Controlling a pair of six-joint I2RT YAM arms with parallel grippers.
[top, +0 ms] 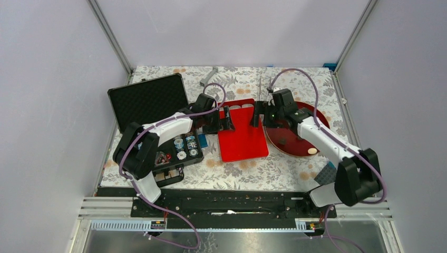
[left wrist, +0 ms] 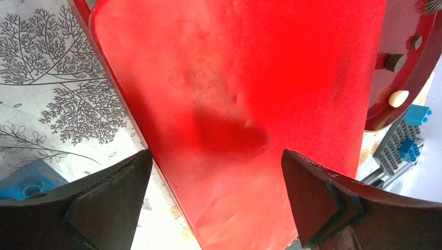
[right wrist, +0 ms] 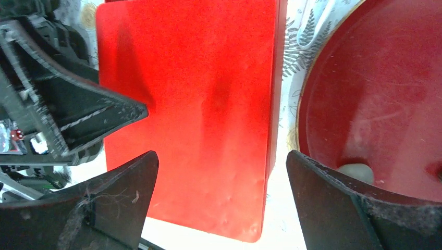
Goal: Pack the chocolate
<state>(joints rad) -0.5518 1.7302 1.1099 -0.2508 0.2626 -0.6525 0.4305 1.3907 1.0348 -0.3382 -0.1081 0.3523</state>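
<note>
- At the far left, the black case (top: 147,103) lies open with its round striped chips (top: 180,143) exposed. They are no part of the load, and a low swing of the left arm could scatter them.
- Over the left edge of the red tray (top: 242,139), the left gripper (top: 226,119) hangs with jaws wide apart and nothing between them (well apart from any chocolate). A reach across to the plate would cross the other arm's path, so a clash is the likely fault.
- At the tray's far end stand white paper cups (top: 241,106); their contents cannot be made out. Being light and loose, they may tip or slide if a finger nudges them.
- Astride the tray's right edge, the right gripper (right wrist: 221,156) is likewise spread and empty.
- On the dark red plate (top: 321,118) at right, the chocolate lies unpacked: a dark lump (top: 283,141) and a pale tan lump (top: 312,151) towards the near rim. Pieces this small may squirt out of an off-centre pinch or be crushed.
</note>
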